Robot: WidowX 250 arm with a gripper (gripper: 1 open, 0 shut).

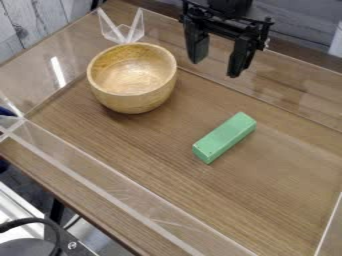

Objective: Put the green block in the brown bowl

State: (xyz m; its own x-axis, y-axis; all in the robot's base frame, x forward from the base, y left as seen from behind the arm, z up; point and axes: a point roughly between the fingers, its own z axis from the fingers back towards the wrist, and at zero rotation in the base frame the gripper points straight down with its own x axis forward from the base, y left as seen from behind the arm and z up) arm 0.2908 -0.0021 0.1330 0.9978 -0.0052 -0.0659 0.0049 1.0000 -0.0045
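The green block [225, 137] lies flat on the wooden table, right of centre, slanting from lower left to upper right. The brown bowl [132, 76] stands upright at the upper left with a pale inside and nothing in it. My gripper [217, 62] hangs at the top of the view, black, pointing down, its two fingers apart with nothing between them. It is above and behind the block, to the right of the bowl, touching neither.
A clear plastic wall [80, 150] runs around the tabletop, along the left and front edges. A bent clear plastic piece [122, 28] stands just behind the bowl. A dark stand [40, 236] shows below the front left corner.
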